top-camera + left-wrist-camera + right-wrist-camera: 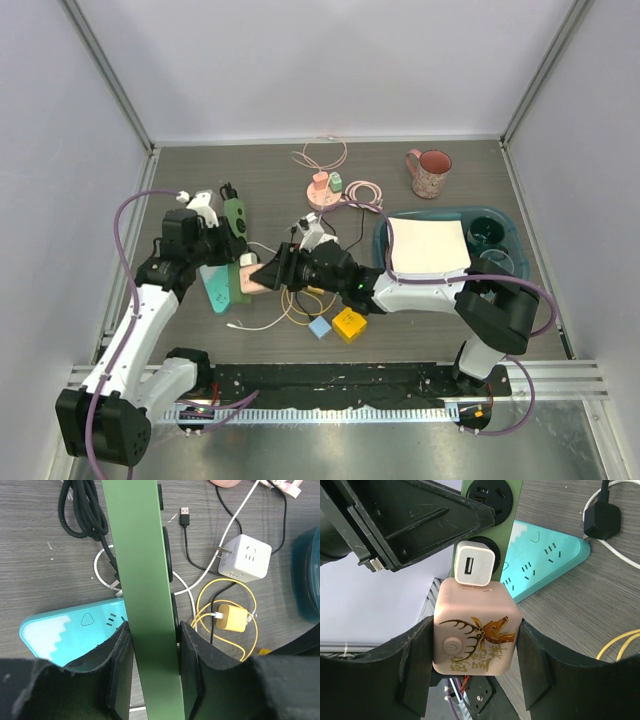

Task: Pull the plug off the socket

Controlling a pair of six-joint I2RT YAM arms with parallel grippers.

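- Jaws on our left gripper are pinched on the green power strip, a pad on either side of it; do we agree about the right?
- We do: our right gripper is clamped on the pink cube, one pad against each flank
- And where is the plug?
- We see the white plug touching the cube's upper face, directly in front of a round socket on the strip. Whether its pins enter the strip or the cube, we cannot tell
- So which way do we pull?
- The strip's long axis runs up and away from our left pads, and its socket face looks toward our right wrist. We judge the pull should go straight back off that face, across the long axis, not along it
- Then our right arm is the nearer one
- Yes, its jaws are right beside the plug, while our left only anchors the strip; any tilt could wrench the pins
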